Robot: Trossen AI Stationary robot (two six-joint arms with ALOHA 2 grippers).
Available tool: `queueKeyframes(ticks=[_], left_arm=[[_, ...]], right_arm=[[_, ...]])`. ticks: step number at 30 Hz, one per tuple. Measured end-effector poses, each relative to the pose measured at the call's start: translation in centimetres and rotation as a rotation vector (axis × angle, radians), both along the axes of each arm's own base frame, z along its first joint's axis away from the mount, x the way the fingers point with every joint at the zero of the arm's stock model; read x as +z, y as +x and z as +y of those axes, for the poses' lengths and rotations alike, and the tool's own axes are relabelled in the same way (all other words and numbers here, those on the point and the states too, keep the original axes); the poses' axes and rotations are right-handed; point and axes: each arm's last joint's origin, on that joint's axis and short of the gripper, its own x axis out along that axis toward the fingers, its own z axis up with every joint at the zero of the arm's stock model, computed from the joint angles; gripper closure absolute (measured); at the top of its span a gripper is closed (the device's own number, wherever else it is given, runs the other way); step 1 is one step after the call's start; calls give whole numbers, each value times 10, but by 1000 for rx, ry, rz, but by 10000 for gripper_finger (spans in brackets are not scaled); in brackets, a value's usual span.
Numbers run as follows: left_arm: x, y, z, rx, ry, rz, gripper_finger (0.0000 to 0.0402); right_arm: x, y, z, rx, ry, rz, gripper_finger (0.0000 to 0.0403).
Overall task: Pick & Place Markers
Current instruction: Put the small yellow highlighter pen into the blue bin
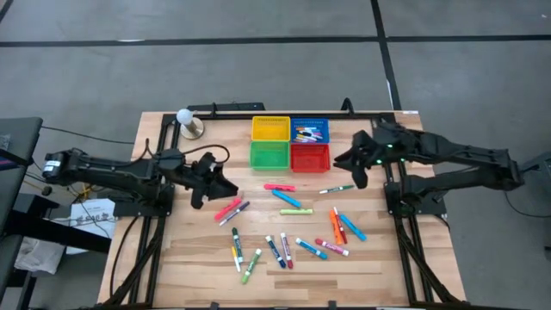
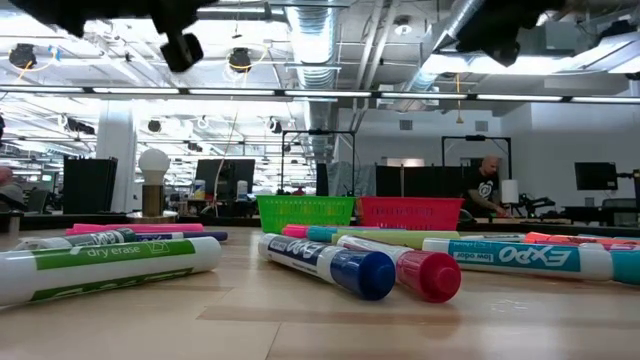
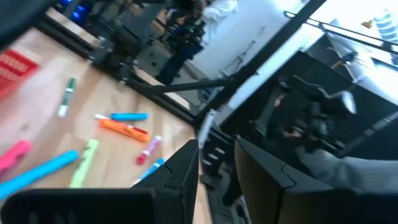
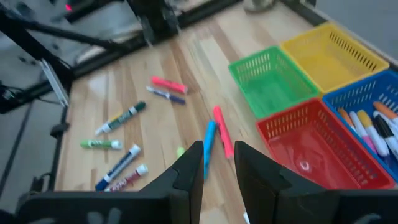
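The left tool (image 1: 209, 185) hangs above the left side of the tabletop (image 1: 198, 258), its 2 fingers standing slightly apart with nothing between them. Just beside it on the wood lie a pink marker (image 1: 227, 209) and a purple marker (image 1: 236, 213). The right tool (image 1: 355, 165) hovers over the right side, near the baskets, its fingers likewise parted by a narrow gap and gripping nothing.

Between the 2 tools the markers (image 1: 284, 241) lie scattered across the middle and front of the tabletop: a pink one (image 1: 278, 187) and a blue one (image 1: 286, 199) near the centre, a green-capped white one (image 1: 336, 189) just below the right tool, an orange one (image 1: 337, 228) and a blue one (image 1: 352, 228) further right, and a loose row of white-bodied ones along the front.

At the back stand 4 small mesh baskets in a square: the yellow basket (image 1: 270, 128), the blue basket (image 1: 310, 131) with several markers already inside, the green basket (image 1: 269, 156) and the red basket (image 1: 310, 158). A small lamp (image 1: 187, 121) stands at the back left corner. A person (image 2: 487, 187) shows in the room beyond.
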Motion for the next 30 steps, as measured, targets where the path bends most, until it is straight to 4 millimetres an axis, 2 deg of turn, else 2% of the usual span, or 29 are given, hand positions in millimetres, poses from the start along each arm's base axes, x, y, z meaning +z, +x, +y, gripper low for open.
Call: queueKeyframes(ticks=[8,15,22,30], left_arm=[[22,13,-26,-117,-32,154,298],[30,30,-50,-201,-18,376,298],[23,33,-75,-254,-74,610,298],[8,21,-109,-277,-218,846,298]], right_arm=[[-4,-30,5,-13,-8,-188,324],[-11,-51,8,-36,8,-330,324],[-22,-70,11,-66,30,-461,324],[-44,-79,12,-91,30,-495,324]])
